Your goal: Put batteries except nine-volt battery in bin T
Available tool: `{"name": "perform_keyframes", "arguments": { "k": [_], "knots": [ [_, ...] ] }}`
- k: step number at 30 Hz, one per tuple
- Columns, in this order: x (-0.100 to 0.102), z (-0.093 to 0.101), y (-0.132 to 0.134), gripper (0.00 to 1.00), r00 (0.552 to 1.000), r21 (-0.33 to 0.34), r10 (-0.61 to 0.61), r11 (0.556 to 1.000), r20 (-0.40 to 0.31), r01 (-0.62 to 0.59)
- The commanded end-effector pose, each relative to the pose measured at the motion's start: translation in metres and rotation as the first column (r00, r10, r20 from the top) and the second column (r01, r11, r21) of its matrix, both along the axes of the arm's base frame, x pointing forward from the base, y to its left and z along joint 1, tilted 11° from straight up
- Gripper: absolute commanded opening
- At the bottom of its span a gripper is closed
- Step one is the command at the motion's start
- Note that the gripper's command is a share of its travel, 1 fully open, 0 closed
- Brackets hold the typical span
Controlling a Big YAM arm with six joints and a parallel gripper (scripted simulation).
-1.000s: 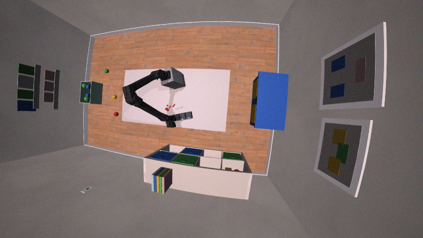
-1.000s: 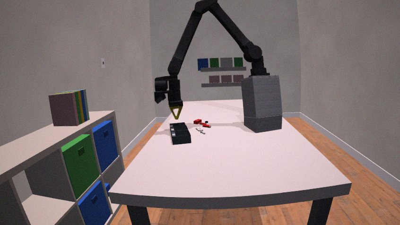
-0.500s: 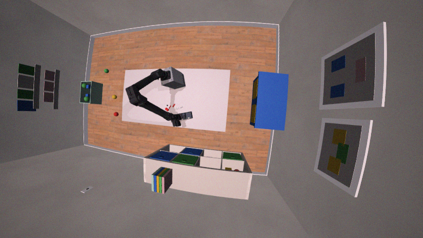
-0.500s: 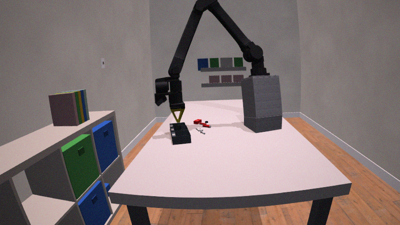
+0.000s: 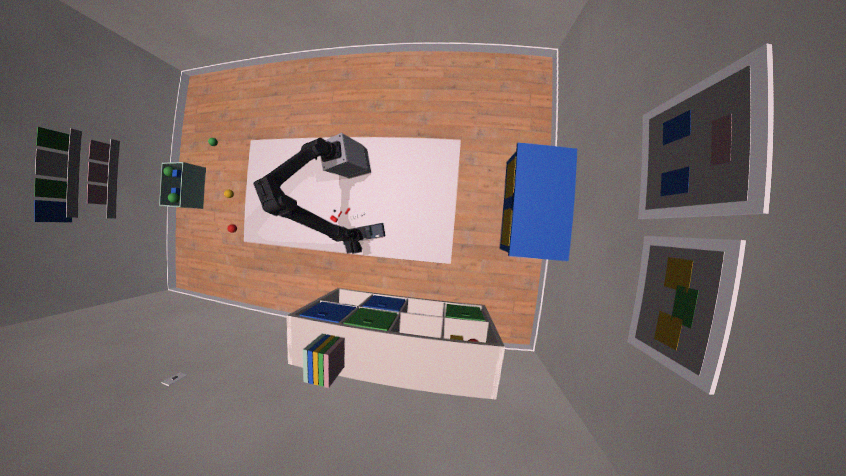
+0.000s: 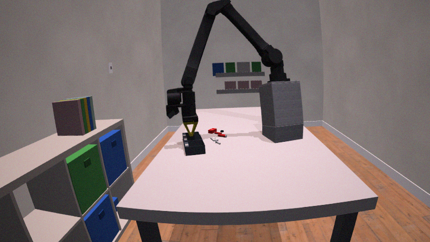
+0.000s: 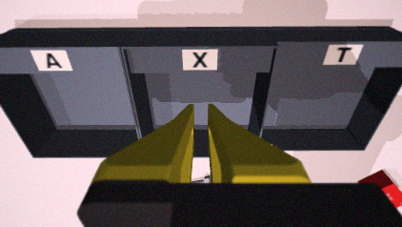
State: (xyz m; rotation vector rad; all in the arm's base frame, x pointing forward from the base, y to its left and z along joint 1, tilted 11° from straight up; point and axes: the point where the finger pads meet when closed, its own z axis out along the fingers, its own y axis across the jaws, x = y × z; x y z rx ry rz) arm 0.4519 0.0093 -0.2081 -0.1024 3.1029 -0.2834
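Bin (image 7: 200,37) compartment labels read A (image 7: 51,60); X (image 7: 200,59); T (image 7: 342,54).
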Motion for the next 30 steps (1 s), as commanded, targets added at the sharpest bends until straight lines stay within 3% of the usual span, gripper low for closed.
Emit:
{"name": "perform_keyframes", "arguments": {
  "k": [1, 12, 14, 16, 17, 30],
  "knots": [
    [0.014, -0.011, -0.004, 0.09, 1.000, -0.002, 0.006, 1.000, 0.023, -0.006],
    [0.013, -0.032, -0.006, 0.09, 1.000, -0.002, 0.010, 1.000, 0.021, -0.010],
    [0.005, -0.034, -0.004, 0.09, 1.000, -0.003, 0.017, 1.000, 0.007, -0.017],
    [0.001, -0.035, -0.004, 0.09, 1.000, -0.004, 0.017, 1.000, -0.005, -0.017],
    [0.009, -0.025, -0.003, 0.09, 1.000, 0.000, 0.006, 1.000, 0.017, -0.006],
    [0.010, -0.024, -0.003, 0.09, 1.000, 0.000, 0.006, 1.000, 0.017, -0.006]
  ]
}}
